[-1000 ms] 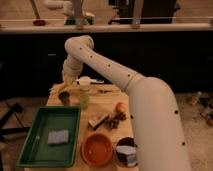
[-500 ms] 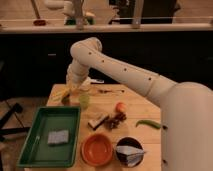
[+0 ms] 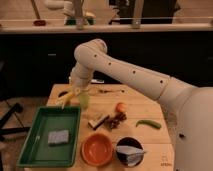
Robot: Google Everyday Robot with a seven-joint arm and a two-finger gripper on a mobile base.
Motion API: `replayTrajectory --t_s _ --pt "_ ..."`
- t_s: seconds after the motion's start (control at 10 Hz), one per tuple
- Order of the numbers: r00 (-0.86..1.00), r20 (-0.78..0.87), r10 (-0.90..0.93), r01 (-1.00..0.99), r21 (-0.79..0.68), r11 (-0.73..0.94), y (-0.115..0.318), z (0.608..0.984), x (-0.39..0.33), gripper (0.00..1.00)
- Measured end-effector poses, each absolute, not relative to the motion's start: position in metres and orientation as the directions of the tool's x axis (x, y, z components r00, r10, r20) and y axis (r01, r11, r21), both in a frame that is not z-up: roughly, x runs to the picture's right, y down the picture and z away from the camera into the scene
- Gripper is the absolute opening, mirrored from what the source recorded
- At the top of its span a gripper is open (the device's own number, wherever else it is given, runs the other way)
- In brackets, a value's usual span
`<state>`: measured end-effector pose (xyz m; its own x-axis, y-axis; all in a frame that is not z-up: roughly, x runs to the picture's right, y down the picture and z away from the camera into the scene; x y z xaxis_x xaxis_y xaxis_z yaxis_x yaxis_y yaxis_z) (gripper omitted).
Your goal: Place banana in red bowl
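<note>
The white arm (image 3: 135,75) rose from the lower right to a rounded elbow over the far edge of the worktop (image 3: 145,107), then bent straight down. The gripper (image 3: 74,92) hung well above the far-left corner, closed narrow on the banana (image 3: 66,98). The banana was pale yellow, curved, tilted, and off the wood approx. over the far rim of the green tray (image 3: 35,131). The tray was a shallow plastic rectangle along the left edge w/ a grey-blue sponge (image 3: 58,136) lying flat inside. The red bowl (image 3: 97,149) was round and glossy orange-red, near the front edge between the tray and a dark bowl (image 3: 131,150), well apart from the banana. A slim green pod (image 3: 149,123) lay toward the right edge, and a small round orange fruit (image 3: 121,107) sat mid-worktop. A pale green cup (image 3: 84,101) stood just beside the gripper. Vs. 1 s earlier, the forearm had swung off the right side, uncovering the pod, and the gripper and banana sat slightly higher and nearer the tray.
</note>
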<state>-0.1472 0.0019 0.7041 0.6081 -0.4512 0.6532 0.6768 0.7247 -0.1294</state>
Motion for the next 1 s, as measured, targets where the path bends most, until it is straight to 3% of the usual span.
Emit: replayTrajectory --t_s 0.7,1.0 --pt "0.601 0.656 -0.456 0.686 -0.133 0.715 0.003 0.705 -0.145 0.0" --pt "0.531 0.687 -0.496 0.761 -0.129 0.636 0.031 0.705 -0.131 0.0"
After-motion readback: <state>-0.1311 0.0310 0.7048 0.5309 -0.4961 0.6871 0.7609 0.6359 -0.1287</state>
